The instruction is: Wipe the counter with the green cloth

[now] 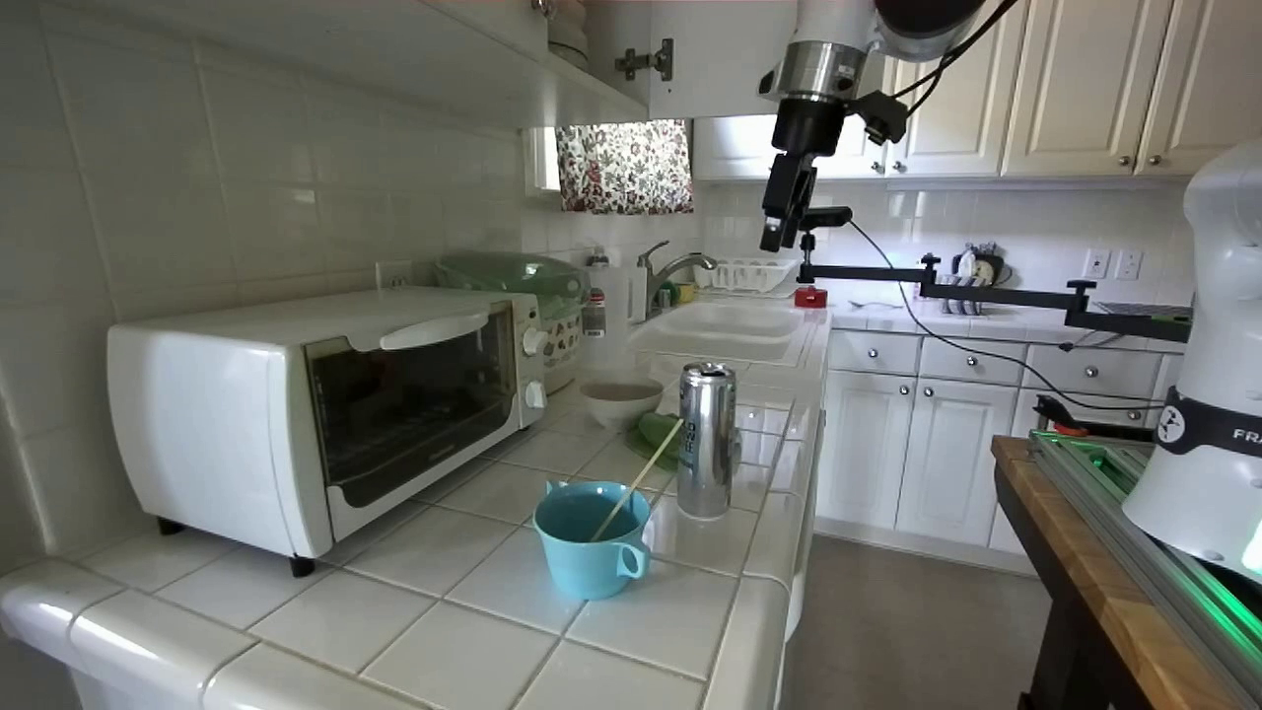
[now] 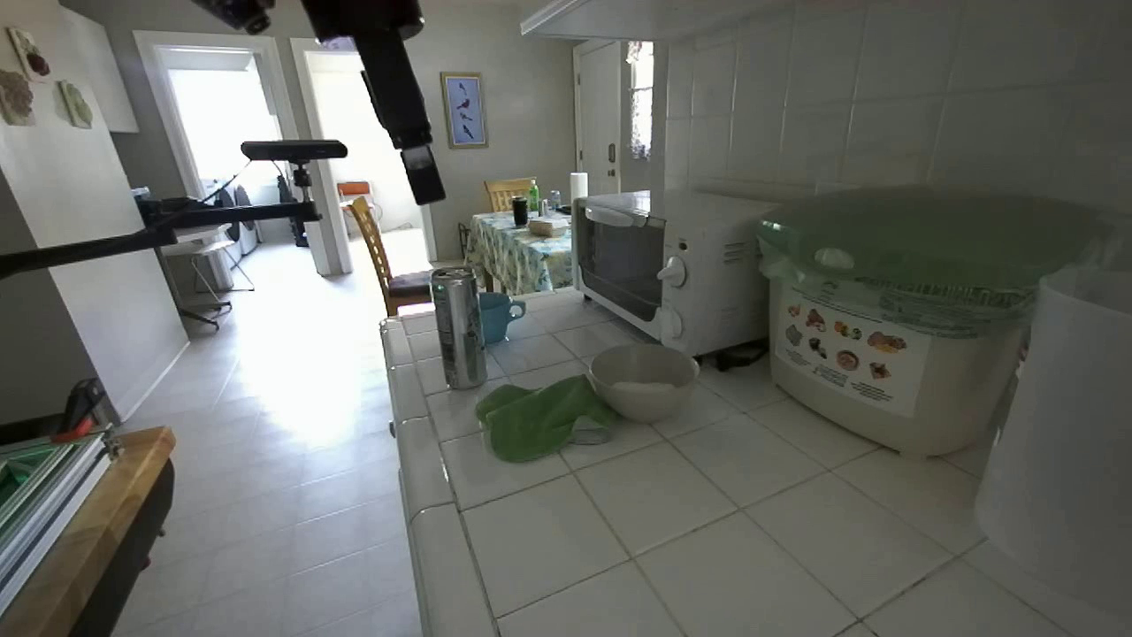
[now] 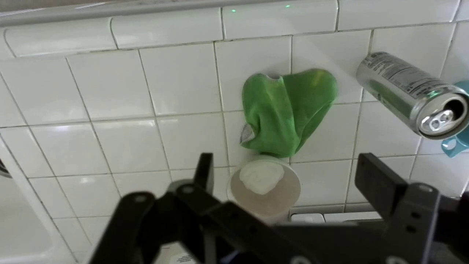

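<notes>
So, in an exterior view, the arm [image 1: 813,74] is reaching down from the top, and its gripper [image 1: 777,235] is hanging well above the tiled surface [image 1: 473,631]. Down there, the green cloth [image 1: 654,431] is peeking out from behind an upright silver can [image 1: 703,463], and a pale bowl [image 1: 619,404] is sitting just beside it. Closer in, a blue cup [image 1: 592,570] is holding a thin stick [image 1: 641,480], leaning, and a white toaster oven [image 1: 212,434] is standing nearby.

Over now to an exterior view with a green-topped tub [image 2: 849,354] standing just beside the toaster oven: the green cloth is lying rumpled on the surface, between the silver can and the bowl, while the gripper is dangling overhead.

And on to the wrist view: the jaws are gaping wide, and the bowl is showing below, in the gap. The green cloth is spreading in soft folds next to the bowl, a greyish corner poking out; whether the two are touching, I can't tell. Something white is lying in the bowl, and the silver can is showing its opened top.
</notes>
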